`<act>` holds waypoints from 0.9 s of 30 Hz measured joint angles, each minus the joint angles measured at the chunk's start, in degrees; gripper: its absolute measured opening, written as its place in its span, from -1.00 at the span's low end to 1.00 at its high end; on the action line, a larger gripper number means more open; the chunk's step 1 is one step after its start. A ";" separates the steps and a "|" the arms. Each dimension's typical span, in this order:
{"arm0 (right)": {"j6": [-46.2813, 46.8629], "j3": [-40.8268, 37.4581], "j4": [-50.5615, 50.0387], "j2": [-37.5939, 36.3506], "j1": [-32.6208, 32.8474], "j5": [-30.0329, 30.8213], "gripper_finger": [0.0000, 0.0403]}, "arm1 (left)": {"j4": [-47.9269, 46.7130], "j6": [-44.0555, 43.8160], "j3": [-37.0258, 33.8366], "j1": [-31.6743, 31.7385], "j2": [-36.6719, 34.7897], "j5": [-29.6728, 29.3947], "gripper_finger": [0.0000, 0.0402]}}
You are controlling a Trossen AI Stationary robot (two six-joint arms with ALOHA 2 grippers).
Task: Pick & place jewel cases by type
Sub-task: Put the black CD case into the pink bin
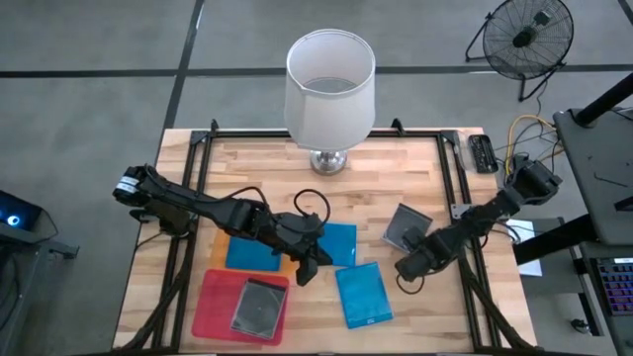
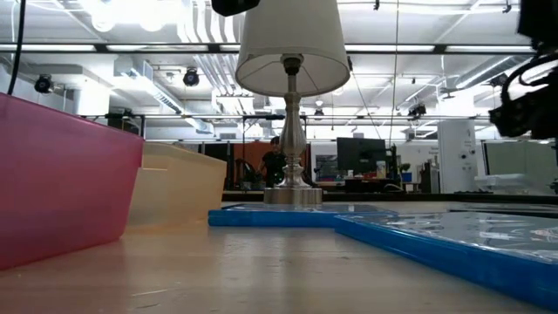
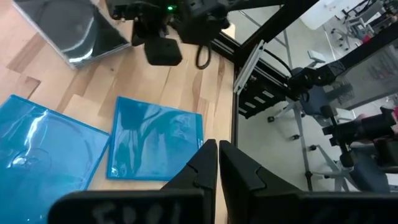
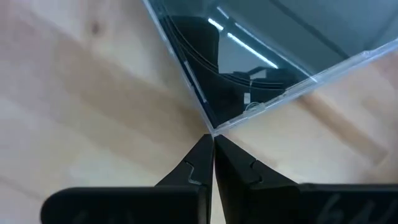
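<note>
- My left hand (image 1: pixel 309 269) sits pressed together and empty near the desk's (image 1: pixel 396 158) middle, above the blue jewel cases (image 1: pixel 362 295).
- Another blue case (image 1: pixel 251 253) lies in the orange bin (image 1: pixel 220 243).
- My right hand (image 1: pixel 408 268) is pressed together, tips just beside the corner of the clear-grey case (image 4: pixel 261 56) near the right edge.
- One dark case (image 1: pixel 259 307) lies in the pink bin (image 1: pixel 213 307) at the front-left corner.
- A lamp (image 1: pixel 329 89) stands at the back edge.

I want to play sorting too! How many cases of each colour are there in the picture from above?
Blue cases: 3
Dark or clear cases: 2
Total in view: 5
</note>
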 joint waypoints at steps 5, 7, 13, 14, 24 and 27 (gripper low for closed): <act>-5.42 -0.03 2.78 0.00 -4.68 1.48 -0.96 | 0.46 0.00 0.00 0.02 0.00 -0.02 -1.00; -7.28 -0.03 4.04 0.00 -6.84 2.55 -0.96 | 0.44 -0.02 0.00 0.02 0.00 0.00 -1.00; -14.60 -0.03 6.72 0.00 -14.03 4.72 -0.96 | 0.42 -0.07 0.00 0.01 0.00 0.00 -1.00; -15.95 -0.03 7.24 0.00 -15.23 5.04 -0.96 | 0.43 -0.07 0.00 0.01 0.00 0.00 -1.00; -28.42 -0.05 14.23 0.00 -27.33 7.18 -0.96 | 0.42 -0.17 0.00 0.02 0.00 -1.20 -1.00; -29.87 0.38 16.49 0.00 -29.93 7.16 -0.96 | 0.42 -0.98 0.00 0.07 0.00 -2.96 -1.00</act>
